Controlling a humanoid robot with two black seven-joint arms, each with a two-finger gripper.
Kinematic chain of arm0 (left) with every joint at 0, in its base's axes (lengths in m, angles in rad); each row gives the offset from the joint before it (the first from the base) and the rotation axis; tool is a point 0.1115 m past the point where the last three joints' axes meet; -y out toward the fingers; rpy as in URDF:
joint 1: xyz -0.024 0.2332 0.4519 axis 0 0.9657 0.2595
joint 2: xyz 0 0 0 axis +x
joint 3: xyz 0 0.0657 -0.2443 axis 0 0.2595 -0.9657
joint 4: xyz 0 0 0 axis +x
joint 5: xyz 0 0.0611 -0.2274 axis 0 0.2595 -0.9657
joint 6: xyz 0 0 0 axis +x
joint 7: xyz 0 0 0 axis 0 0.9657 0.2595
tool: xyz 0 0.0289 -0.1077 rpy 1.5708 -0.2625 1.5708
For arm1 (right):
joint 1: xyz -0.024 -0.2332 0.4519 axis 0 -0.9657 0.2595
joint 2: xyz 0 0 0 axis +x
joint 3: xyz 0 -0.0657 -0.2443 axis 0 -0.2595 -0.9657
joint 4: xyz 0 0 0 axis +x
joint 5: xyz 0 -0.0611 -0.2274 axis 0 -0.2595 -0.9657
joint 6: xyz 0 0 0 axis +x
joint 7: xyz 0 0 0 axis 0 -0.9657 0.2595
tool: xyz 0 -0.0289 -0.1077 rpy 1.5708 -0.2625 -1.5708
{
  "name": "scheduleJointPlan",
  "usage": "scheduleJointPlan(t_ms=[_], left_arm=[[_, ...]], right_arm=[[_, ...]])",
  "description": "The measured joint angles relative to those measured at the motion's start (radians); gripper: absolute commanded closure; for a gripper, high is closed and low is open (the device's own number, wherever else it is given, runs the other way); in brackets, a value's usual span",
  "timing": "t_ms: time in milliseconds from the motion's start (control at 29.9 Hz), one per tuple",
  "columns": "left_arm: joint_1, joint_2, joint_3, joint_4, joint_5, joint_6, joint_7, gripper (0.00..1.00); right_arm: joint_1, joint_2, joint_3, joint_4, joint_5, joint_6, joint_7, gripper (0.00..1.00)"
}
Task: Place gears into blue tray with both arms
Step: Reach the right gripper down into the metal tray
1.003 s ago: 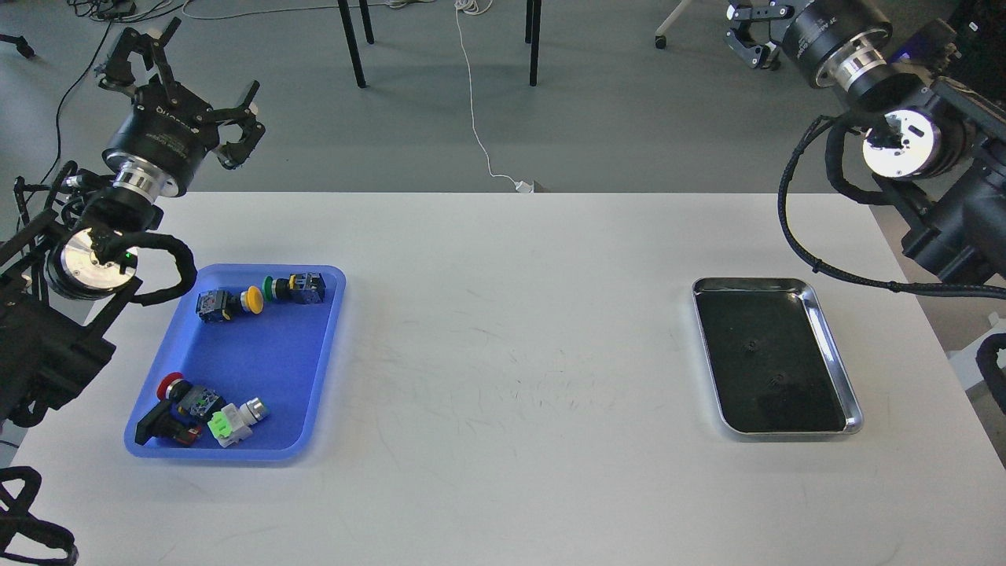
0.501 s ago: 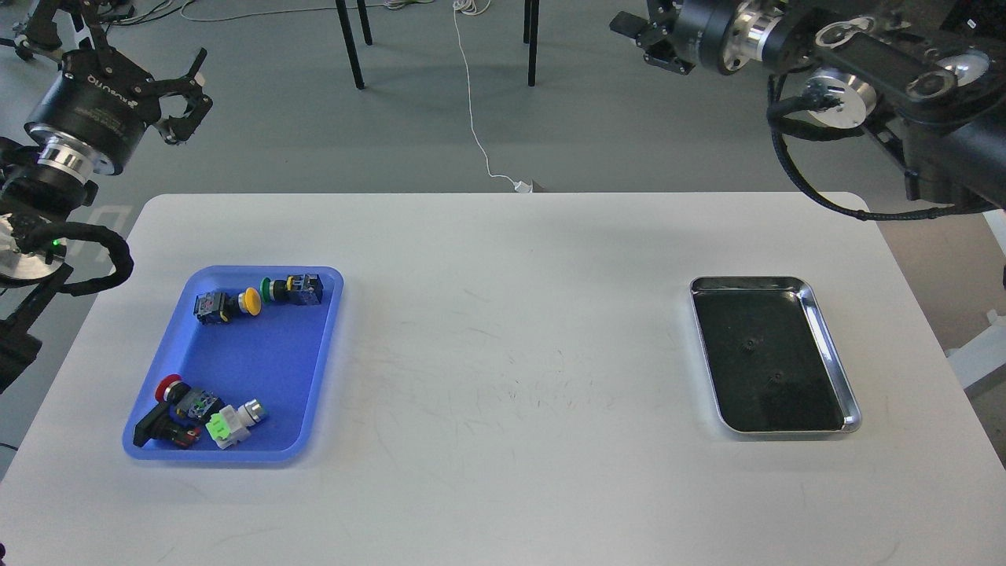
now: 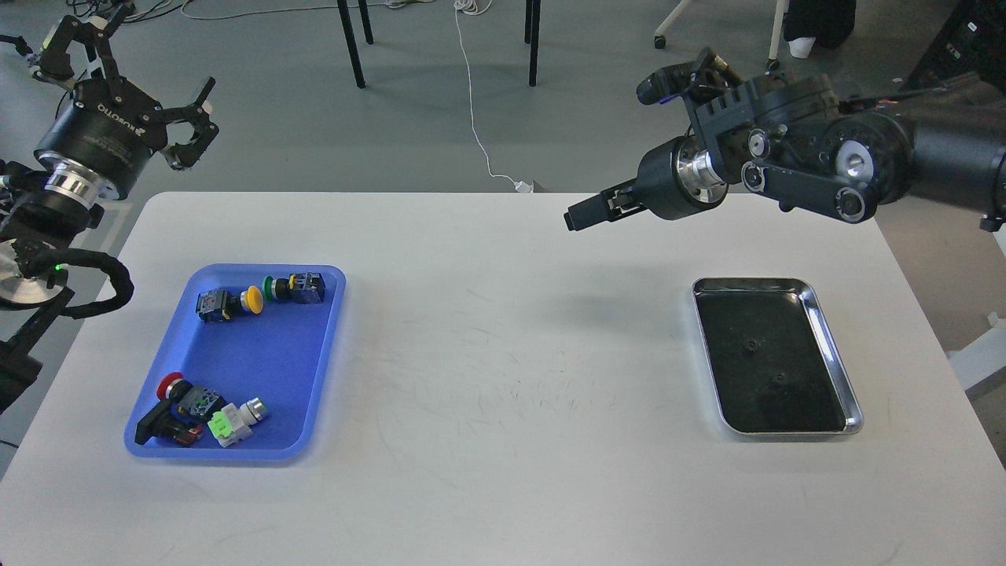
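Two tiny black gears [image 3: 752, 343] [image 3: 776, 380] lie on the dark bottom of the shiny steel tray [image 3: 833, 354] at the table's right. The blue tray [image 3: 267, 354] sits at the left and holds push-button switches. My left gripper [image 3: 137, 75] hangs open and empty beyond the table's back left corner, above and behind the blue tray. My right gripper [image 3: 581, 214] points left over the table's back edge, up and left of the steel tray. It shows side-on as one dark bar, so its fingers cannot be told apart.
Several coloured push-button switches fill the blue tray: a yellow-capped one [image 3: 250, 299] and a green-capped one [image 3: 271, 287] at the back, a red-capped one [image 3: 171, 387] and a white one [image 3: 240, 417] at the front. Chair legs [image 3: 351, 43] and a white cable [image 3: 475, 102] are on the floor behind the white table [image 3: 503, 354].
My right arm has swung down and left, so its gripper now hangs over the table's back edge. My left gripper has shifted slightly. The trays have not moved.
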Motion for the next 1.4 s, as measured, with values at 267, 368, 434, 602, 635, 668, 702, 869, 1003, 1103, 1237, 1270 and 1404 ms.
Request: scheduleJointPlan(t_ms=[267, 368, 434, 602, 635, 668, 702, 869, 1003, 1103, 1237, 1270, 1404], left_arm=[[0.001, 0.002, -0.001, 0.002, 0.001, -0.021, -0.001, 0.02], [0.001, 0.003, -0.002, 0.002, 0.001, -0.022, 0.0, 0.02], [0.001, 0.003, -0.002, 0.002, 0.001, -0.022, 0.001, 0.02], [0.001, 0.001, 0.0, 0.002, 0.001, -0.022, 0.001, 0.02], [0.001, 0.001, 0.0, 0.002, 0.001, -0.022, 0.001, 0.02], [0.001, 0.002, 0.0, 0.002, 0.001, -0.022, 0.001, 0.02], [0.001, 0.002, 0.0, 0.002, 0.001, -0.022, 0.001, 0.02], [0.001, 0.002, -0.004, 0.0, 0.001, -0.022, -0.002, 0.02], [-0.002, 0.004, -0.004, -0.002, 0.001, -0.021, -0.003, 0.02], [-0.002, 0.01, -0.002, -0.002, 0.001, -0.021, 0.001, 0.02], [-0.002, 0.014, -0.002, -0.002, 0.001, -0.021, 0.003, 0.02], [-0.002, 0.014, -0.002, -0.002, 0.001, -0.021, 0.003, 0.02], [-0.004, 0.011, -0.001, -0.002, 0.001, -0.021, 0.003, 0.02]], right_arm=[[0.005, -0.192, -0.1, 0.19, -0.147, -0.004, -0.01, 0.02], [-0.01, -0.231, -0.126, 0.207, -0.197, -0.018, -0.011, 0.03], [-0.035, -0.239, -0.133, 0.207, -0.217, -0.032, -0.012, 0.03], [-0.148, -0.234, -0.126, 0.128, -0.24, -0.063, -0.033, 0.02], [-0.17, -0.231, -0.118, 0.109, -0.24, -0.069, -0.039, 0.02], [-0.19, -0.23, -0.106, 0.092, -0.241, -0.076, -0.042, 0.02], [-0.206, -0.229, -0.093, 0.08, -0.241, -0.081, -0.044, 0.02], [-0.255, -0.226, -0.05, 0.044, -0.242, -0.1, -0.051, 0.09], [-0.279, -0.222, -0.046, 0.04, -0.243, -0.102, -0.052, 0.25], [-0.298, -0.213, -0.045, 0.04, -0.243, -0.103, -0.061, 0.31], [-0.312, -0.212, -0.042, 0.041, -0.243, -0.103, -0.075, 0.36], [-0.313, -0.212, -0.042, 0.042, -0.243, -0.102, -0.077, 0.36], [-0.314, -0.211, -0.042, 0.042, -0.246, -0.101, -0.102, 0.42]])
